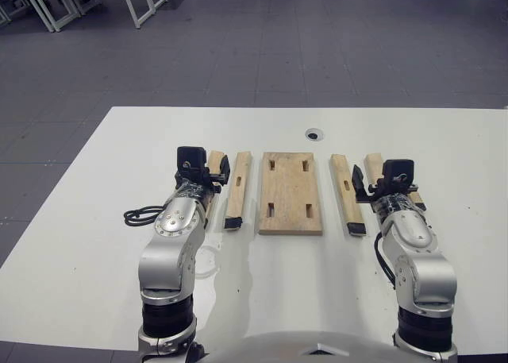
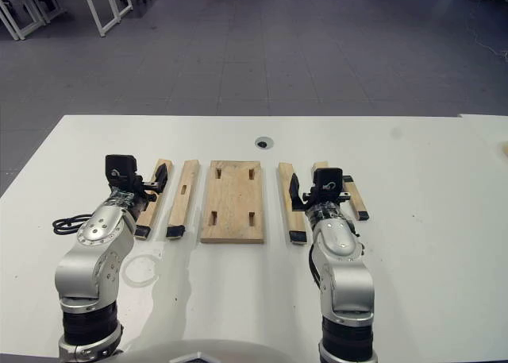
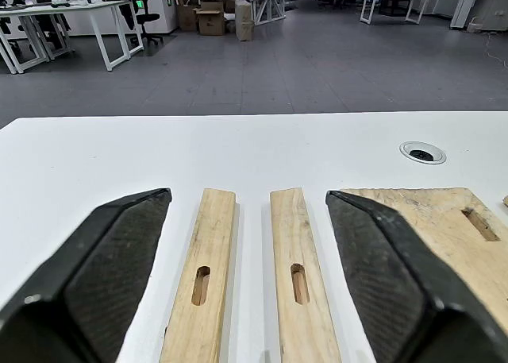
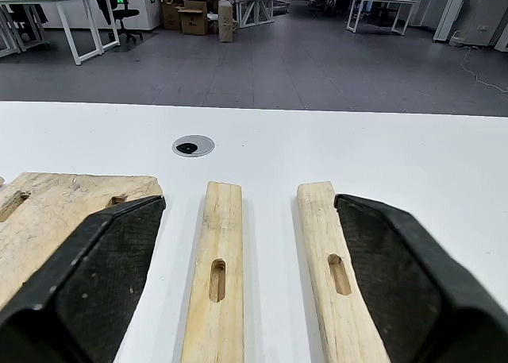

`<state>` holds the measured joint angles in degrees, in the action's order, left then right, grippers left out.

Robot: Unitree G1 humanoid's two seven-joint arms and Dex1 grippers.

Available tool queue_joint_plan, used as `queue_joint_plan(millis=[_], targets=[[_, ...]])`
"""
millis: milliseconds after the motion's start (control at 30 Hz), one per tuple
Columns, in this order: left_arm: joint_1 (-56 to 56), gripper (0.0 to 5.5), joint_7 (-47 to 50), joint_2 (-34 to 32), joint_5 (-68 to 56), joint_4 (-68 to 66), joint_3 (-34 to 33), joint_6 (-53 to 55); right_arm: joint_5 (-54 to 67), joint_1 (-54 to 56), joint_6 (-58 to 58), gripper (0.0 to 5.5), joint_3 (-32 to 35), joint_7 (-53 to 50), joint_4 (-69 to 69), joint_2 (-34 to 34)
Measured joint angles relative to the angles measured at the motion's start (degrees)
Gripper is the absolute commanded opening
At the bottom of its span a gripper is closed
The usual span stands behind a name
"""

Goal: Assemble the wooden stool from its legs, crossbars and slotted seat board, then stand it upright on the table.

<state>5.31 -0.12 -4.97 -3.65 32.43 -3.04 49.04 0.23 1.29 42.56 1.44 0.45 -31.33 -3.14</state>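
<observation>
1. A flat, pale wooden seat board (image 1: 290, 193) with four slots lies in the middle of the white table (image 1: 95, 220).
2. Two slotted wooden legs with black end caps lie on each side of it, a left pair (image 1: 238, 190) and a right pair (image 1: 347, 194). None of them touches the board.
3. The left gripper (image 3: 246, 212) hangs over the left pair with its black fingers (image 3: 103, 283) spread wide, holding nothing.
4. The right gripper (image 4: 250, 212) hangs over the right pair, equally wide and empty.
5. A round grey cable port (image 1: 315, 133) sits in the table beyond the board.

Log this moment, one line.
parts: unassembled | seat board: flat, centre | legs: two flat each side | left gripper: open | right gripper: open
</observation>
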Motion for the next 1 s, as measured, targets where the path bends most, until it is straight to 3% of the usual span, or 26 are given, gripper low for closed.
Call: queue_joint_plan(millis=[1000], targets=[[0.00,3.64,0.00,0.43,-0.18,0.01,-0.02,0.03,-0.51,-0.83,-2.39,3.94,-0.85,-0.34,0.44,-0.37]])
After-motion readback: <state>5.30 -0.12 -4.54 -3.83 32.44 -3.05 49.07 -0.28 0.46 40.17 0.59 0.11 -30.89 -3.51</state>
